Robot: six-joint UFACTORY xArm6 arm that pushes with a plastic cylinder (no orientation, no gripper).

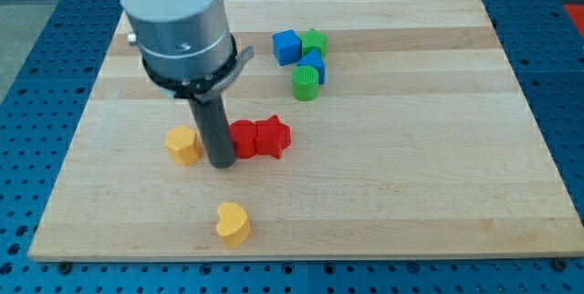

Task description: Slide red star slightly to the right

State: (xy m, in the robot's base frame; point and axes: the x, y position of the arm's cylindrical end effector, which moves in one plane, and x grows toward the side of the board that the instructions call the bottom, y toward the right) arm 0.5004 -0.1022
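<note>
Pressing my tip [222, 162] against a red block [242, 138] touching the red star [272, 137] | tip bare, gripping nothing | star sitting mid-board | rightward slide seemingly barely begun, remaining

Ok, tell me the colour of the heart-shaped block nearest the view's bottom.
Yellow. The heart-shaped block shows plainly in the camera view, its only view.
</note>
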